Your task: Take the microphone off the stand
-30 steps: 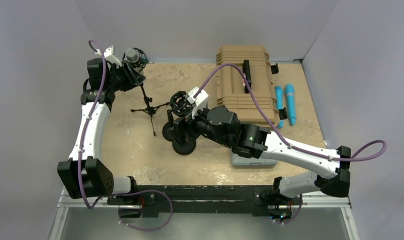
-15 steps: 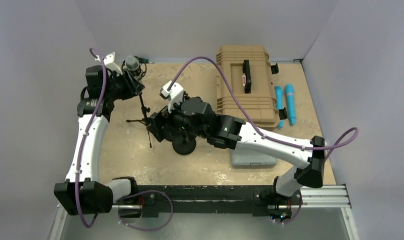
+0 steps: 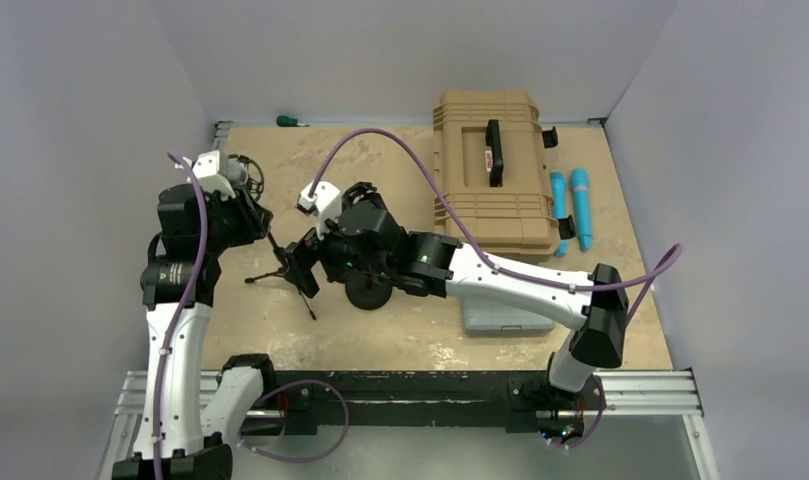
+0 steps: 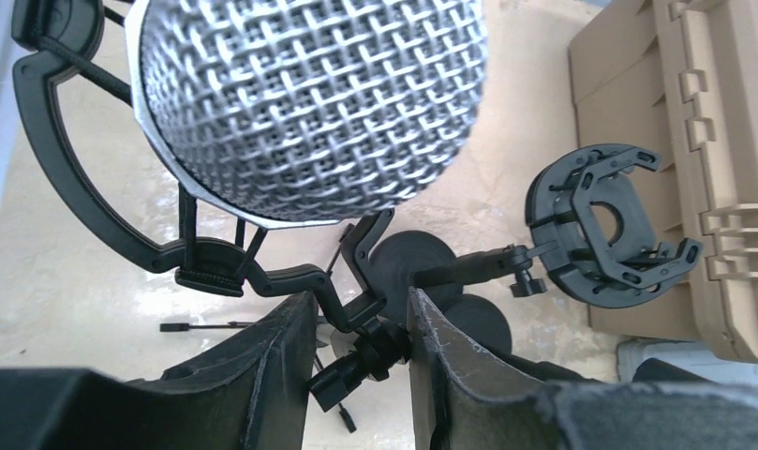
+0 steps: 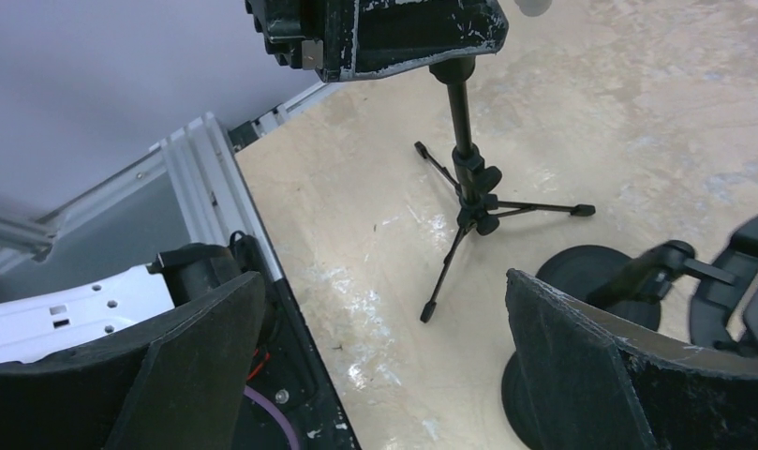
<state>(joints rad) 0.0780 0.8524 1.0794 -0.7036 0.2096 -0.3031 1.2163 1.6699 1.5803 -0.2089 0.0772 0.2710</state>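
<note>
Beyond left pincer, microphone (silver mesh), mount gripped

A robot lab bench is shown. A worn board table is closed in on three sides by plain grey walls, and an aluminium rail is fixed along its near edge. A left arm and a right arm are bolted there, and purple cables are run along them. Props are laid out as for a trial: a tan case, two blue tubes, a screwdriver, and a microphone on a stand.
</note>
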